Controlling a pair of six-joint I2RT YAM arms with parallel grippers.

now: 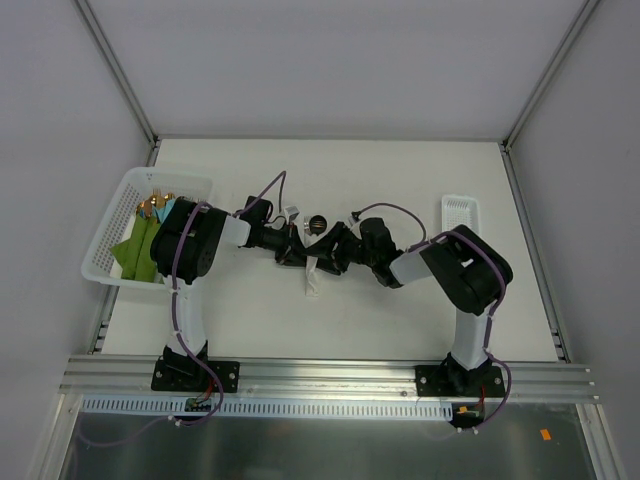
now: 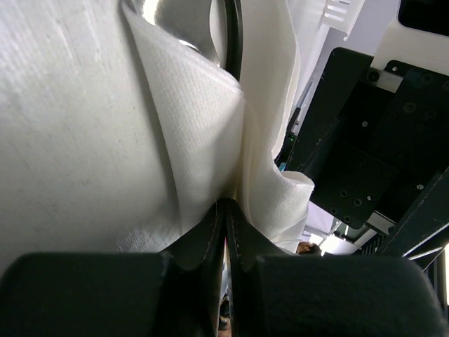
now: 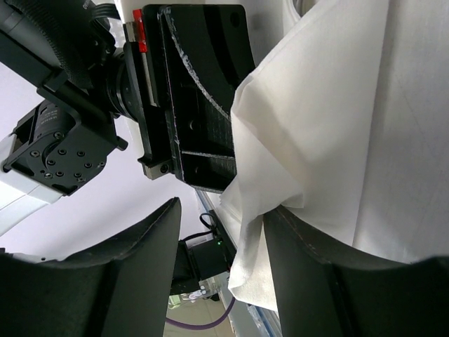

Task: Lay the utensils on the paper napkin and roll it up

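Observation:
The white paper napkin (image 1: 312,277) lies on the table at the middle, between both grippers. My left gripper (image 1: 298,246) is shut on a fold of the napkin (image 2: 210,126), pinched at the fingertips (image 2: 228,205). A black utensil handle (image 2: 235,35) runs inside the fold, and a round spoon bowl (image 1: 319,222) sticks out at the far end. My right gripper (image 1: 332,252) is open in the right wrist view (image 3: 221,210); a napkin corner (image 3: 280,161) drapes against its right finger (image 3: 309,267). The fork is hidden.
A white basket (image 1: 120,215) at the left holds green cloths (image 1: 140,250) and gold-coloured cutlery (image 1: 155,205). A small white tray (image 1: 460,215) lies at the right. The left gripper's body (image 3: 196,91) is close in front of the right gripper.

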